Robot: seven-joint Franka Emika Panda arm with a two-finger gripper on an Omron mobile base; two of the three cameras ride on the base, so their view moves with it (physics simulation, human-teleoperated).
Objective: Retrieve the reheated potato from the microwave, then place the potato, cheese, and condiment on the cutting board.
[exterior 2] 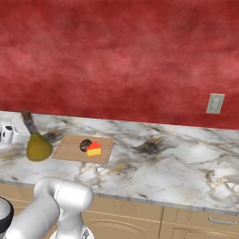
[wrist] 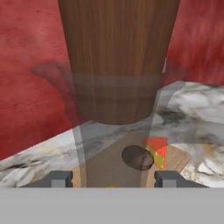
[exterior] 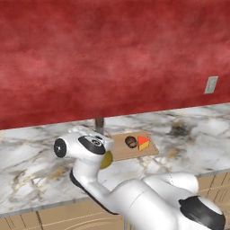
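Brown cork (wrist: 119,57) looms closest in the hand view, plugging the clear glass neck of the condiment bottle (wrist: 116,131), which stands between the two dark tips of the claw (wrist: 113,179). One tip sits on each side of the neck, about half spread, and they appear to grip the glass, though the actual contact is hard to make out. Seen through the glass, the potato (wrist: 137,157) and the cheese (wrist: 157,151) lie on the cutting board (wrist: 175,159) farther off.

From the left base view, the white arm rises from the near right and reaches over the marble desk (exterior: 40,157); its hand covers most of the bottle, leaving a bit of yellow belly (exterior: 106,160) and the cork (exterior: 99,121) showing. That bottle sits just at the left end of the cutting board (exterior: 134,150); whether its base touches the board or the desk, or is lifted off them, I cannot tell. On the board, the potato (exterior: 130,142) is touching the cheese (exterior: 143,143) to its right.

From the right base view, the bottle (exterior 2: 38,147) leans a little, cork end toward the far left, just left of the cutting board (exterior 2: 70,148). Potato (exterior 2: 85,145) and cheese (exterior 2: 94,150) rest together on the board's right half. A white wall socket (exterior 2: 215,103) is set in the red wall (exterior 2: 116,56) well to the right.
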